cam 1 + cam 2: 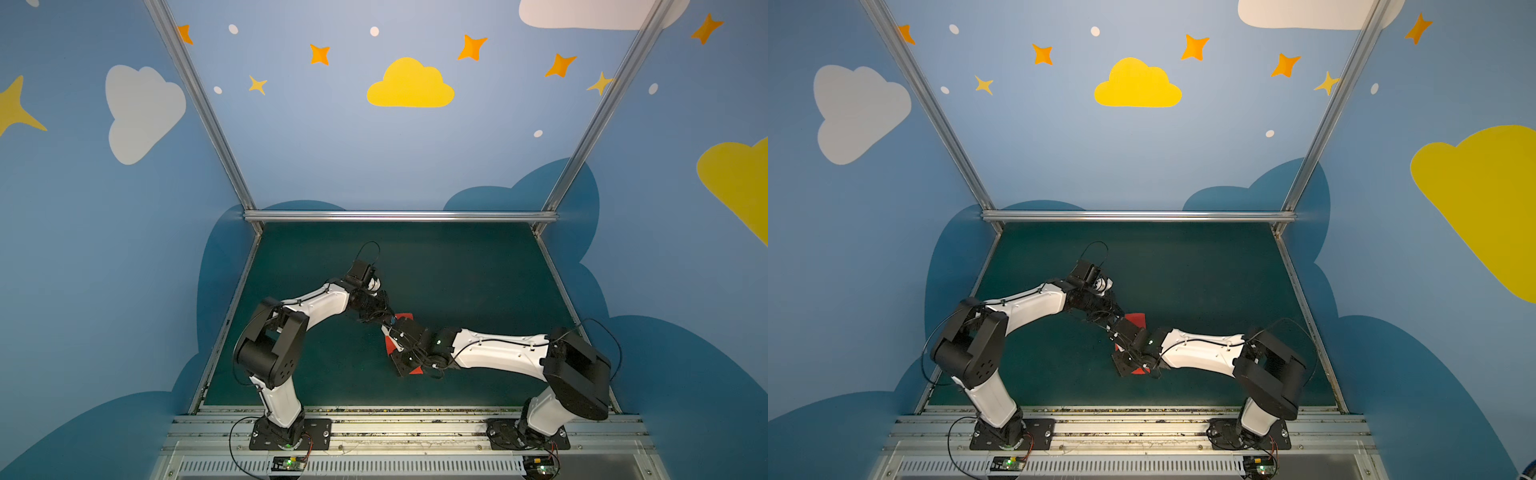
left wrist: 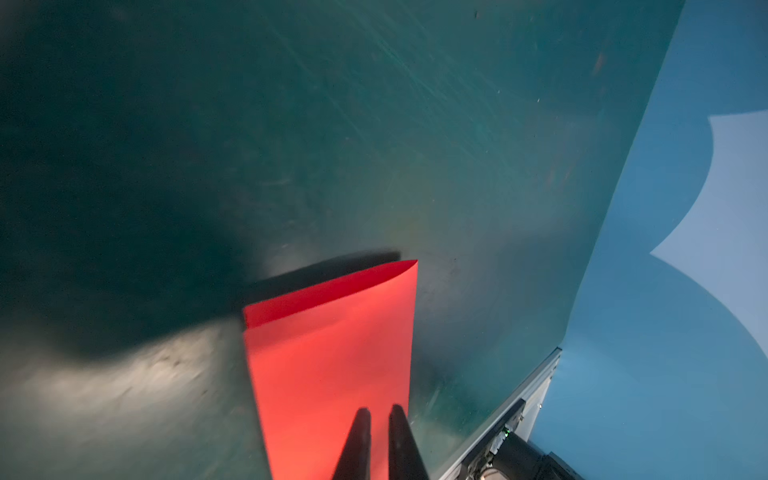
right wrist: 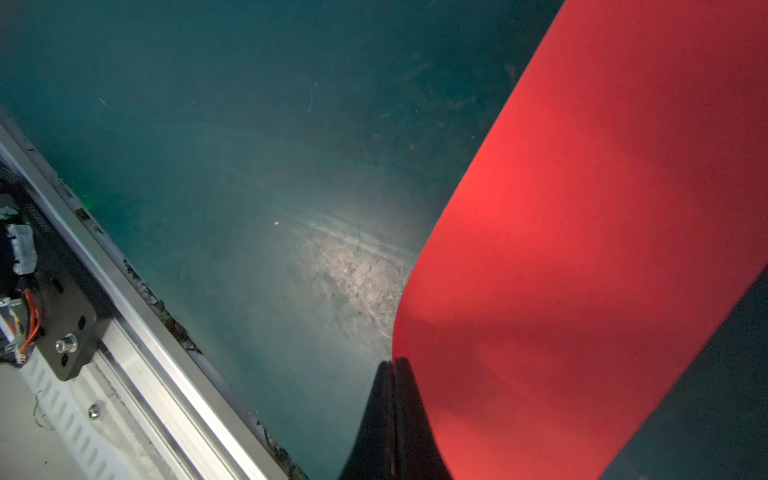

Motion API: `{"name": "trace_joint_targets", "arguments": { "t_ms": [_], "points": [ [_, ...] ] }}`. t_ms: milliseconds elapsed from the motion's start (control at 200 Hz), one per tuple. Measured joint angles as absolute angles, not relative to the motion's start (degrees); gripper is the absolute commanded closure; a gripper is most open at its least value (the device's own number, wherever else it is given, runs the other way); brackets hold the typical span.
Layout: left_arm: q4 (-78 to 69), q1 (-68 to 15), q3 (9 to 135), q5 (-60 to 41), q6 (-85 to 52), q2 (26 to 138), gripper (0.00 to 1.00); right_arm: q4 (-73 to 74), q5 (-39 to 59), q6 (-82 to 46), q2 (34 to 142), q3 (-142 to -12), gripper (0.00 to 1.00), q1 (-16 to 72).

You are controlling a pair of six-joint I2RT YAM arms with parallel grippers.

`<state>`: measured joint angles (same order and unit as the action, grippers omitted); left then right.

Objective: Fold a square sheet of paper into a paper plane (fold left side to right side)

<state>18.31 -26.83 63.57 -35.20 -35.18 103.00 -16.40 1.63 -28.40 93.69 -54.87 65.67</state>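
The square sheet of paper (image 2: 332,365), thin, smooth, bright red, is doubled over on the counter (image 2: 374,124), its fold rounded; edges should be matched before the crease is pressed. The left gripper (image 2: 379,411) is held over it, jaws a sliver apart, and a pinch cannot be told; the right gripper (image 3: 395,361) is closed at its curled edge

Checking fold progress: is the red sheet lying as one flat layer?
No, the left wrist view shows the red sheet doubled over, one layer arching above another.
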Motion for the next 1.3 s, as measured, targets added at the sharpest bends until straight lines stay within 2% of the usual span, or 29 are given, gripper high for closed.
{"name": "trace_joint_targets", "arguments": {
  "t_ms": [400,606,1302],
  "points": [
    [21.87,-29.50,69.52,-36.49,-31.70,112.57,0.94,-15.20,3.62,-28.75,93.69,-54.61,1.00,64.55],
    [22.48,-29.50,69.52,-36.40,-30.81,112.86,0.97,-14.94,4.78,-28.73,93.69,-53.93,1.00,62.89],
    [22.24,-29.69,68.49,-35.44,-28.67,113.71,0.97,-14.44,7.75,-28.01,93.60,-50.89,1.00,56.05]
  ]
}}
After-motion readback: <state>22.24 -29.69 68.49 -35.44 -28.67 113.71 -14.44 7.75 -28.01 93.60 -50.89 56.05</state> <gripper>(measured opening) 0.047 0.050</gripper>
